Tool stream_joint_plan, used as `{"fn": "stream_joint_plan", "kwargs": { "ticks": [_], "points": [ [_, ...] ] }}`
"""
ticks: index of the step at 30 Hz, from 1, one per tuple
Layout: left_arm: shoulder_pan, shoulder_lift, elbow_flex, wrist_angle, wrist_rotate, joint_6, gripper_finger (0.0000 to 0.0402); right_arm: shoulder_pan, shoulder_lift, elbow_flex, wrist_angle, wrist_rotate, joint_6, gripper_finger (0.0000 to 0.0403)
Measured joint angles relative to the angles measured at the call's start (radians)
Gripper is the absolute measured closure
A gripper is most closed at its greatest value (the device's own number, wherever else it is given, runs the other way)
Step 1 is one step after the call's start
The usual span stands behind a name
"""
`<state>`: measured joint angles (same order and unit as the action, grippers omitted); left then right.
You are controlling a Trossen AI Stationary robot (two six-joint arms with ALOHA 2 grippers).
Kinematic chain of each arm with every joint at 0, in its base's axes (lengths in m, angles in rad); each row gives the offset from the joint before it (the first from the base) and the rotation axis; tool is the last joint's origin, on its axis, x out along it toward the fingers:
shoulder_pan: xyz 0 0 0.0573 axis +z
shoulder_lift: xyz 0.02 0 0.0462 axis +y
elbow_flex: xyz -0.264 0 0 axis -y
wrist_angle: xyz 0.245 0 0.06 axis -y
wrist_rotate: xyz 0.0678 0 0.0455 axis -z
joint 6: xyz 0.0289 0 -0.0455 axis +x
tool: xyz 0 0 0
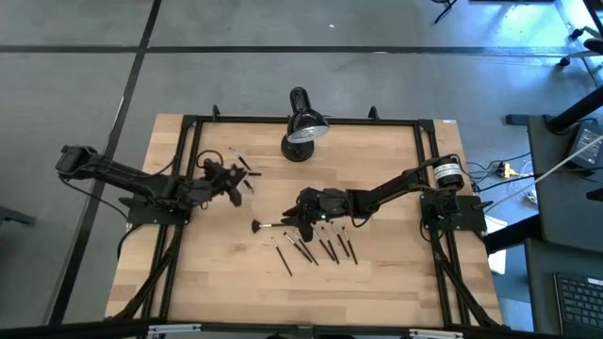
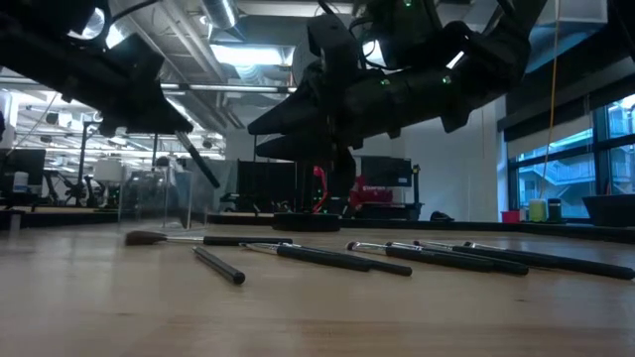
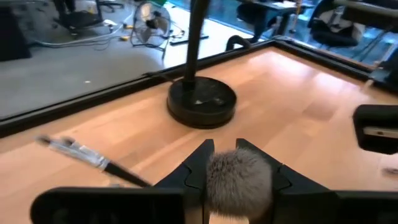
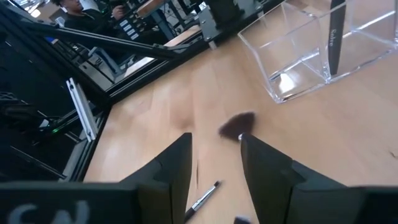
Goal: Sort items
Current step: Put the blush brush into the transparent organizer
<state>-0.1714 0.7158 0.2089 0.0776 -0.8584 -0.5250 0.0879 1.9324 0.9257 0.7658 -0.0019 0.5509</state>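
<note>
Brushes: a row of thin makeup brushes (image 1: 316,250) lies side by side on the near middle of the wooden worktop (image 1: 377,292), dark handles and silvery ferrules showing in the low view.
Fan brush: one brush with a dark spread tip (image 1: 267,225) lies apart, just left of the row, handle pointing toward the right arm.
Held brush: a brush with a fluffy pale head (image 3: 239,180) stands clamped between the fingers of the left gripper (image 1: 234,179), above the left half of the worktop.
Right gripper: the right gripper (image 1: 303,215) hangs low over the fan brush's handle end, fingers parted, nothing between them.
Clear box: a see-through holder (image 4: 317,46) sits near the left gripper with a dark handle (image 4: 336,34) standing inside.
Lamp: a black desk lamp (image 1: 303,127) stands at the far middle edge.
</note>
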Motion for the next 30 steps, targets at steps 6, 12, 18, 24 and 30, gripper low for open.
{"fn": "stream_joint_plan", "kwargs": {
  "ticks": [6,12,18,24,30],
  "points": [
    [-0.003,0.000,0.000,0.065,0.020,0.031,0.0343,0.000,0.000,0.008,-0.001,0.001,-0.020,0.0265],
    [-0.003,-0.034,0.002,0.119,0.154,0.083,0.0343,0.000,0.000,0.030,-0.003,-0.031,-0.035,0.0265],
    [-0.003,-0.124,0.074,-0.152,0.179,0.061,0.0343,0.000,-0.001,0.054,-0.074,-0.037,-0.044,0.0265],
    [-0.003,-0.188,0.125,-0.373,0.196,-0.003,0.0343,0.000,-0.001,0.074,-0.118,-0.036,-0.062,0.0265],
    [0.020,-0.208,0.126,-0.419,0.155,-0.045,0.0343,0.000,-0.001,0.075,-0.116,-0.036,-0.061,0.0265]
  ]
}}
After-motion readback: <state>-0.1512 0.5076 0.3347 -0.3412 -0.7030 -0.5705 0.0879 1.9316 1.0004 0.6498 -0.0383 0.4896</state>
